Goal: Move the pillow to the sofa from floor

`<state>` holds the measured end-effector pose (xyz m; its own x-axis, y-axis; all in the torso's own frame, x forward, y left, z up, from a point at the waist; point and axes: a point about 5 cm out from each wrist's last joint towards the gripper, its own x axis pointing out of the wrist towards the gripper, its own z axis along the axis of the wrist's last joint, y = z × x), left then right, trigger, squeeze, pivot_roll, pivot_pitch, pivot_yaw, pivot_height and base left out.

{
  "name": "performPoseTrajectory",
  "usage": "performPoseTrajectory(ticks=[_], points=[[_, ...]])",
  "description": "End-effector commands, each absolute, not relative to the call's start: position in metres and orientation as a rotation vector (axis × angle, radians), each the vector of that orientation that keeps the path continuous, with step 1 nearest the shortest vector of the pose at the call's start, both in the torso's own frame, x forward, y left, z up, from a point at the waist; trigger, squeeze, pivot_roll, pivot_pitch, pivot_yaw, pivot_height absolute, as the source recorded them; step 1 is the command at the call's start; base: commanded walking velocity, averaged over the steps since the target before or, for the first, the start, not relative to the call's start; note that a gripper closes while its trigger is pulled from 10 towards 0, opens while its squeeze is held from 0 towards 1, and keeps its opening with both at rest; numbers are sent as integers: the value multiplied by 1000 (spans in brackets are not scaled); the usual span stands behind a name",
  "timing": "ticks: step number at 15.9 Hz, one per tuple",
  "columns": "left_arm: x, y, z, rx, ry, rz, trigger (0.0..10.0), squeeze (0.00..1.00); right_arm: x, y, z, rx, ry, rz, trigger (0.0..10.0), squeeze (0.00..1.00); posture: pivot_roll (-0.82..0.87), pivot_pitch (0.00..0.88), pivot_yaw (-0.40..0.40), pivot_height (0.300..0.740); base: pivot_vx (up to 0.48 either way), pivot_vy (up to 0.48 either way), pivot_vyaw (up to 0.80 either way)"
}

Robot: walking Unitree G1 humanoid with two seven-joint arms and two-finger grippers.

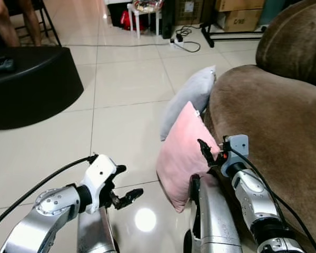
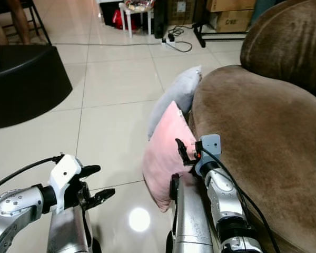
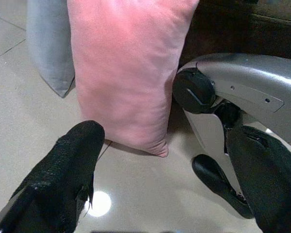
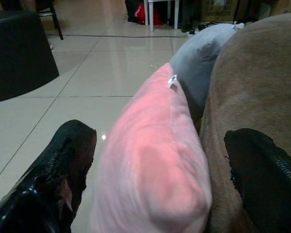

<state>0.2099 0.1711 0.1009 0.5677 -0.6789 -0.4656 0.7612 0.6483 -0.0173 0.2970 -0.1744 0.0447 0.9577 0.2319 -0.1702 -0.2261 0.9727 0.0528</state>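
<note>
The pink pillow (image 2: pixel 166 155) stood on edge on the tiled floor (image 2: pixel 110 100), leaning against the brown sofa (image 2: pixel 258 142). The right jaws (image 2: pixel 180 149) were at its upper edge, spread apart, with the sofa just beside them. A grey pillow (image 2: pixel 174 100) leaned beyond the pink one. The left jaws (image 2: pixel 97 184) hung open over the floor, well apart from the pillow. A black ottoman (image 2: pixel 26 84) sat far beyond them.

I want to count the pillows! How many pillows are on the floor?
2. The pink pillow stands on the floor leaning against the brown sofa. The grey pillow leans on the sofa just behind it. More could be hidden beyond the sofa.
</note>
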Motion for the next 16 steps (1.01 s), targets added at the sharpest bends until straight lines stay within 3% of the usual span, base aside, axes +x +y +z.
performPoseTrajectory(ticks=[1, 16], points=[[211, 171, 103, 208, 455, -855, 10000, 0, 296, -176, 46, 26, 174, 245, 10000, 0, -169, 0, 128, 405, 0, 0, 0], [211, 171, 103, 208, 455, -855, 10000, 0, 296, -176, 46, 26, 174, 245, 10000, 0, -169, 0, 128, 405, 0, 0, 0]])
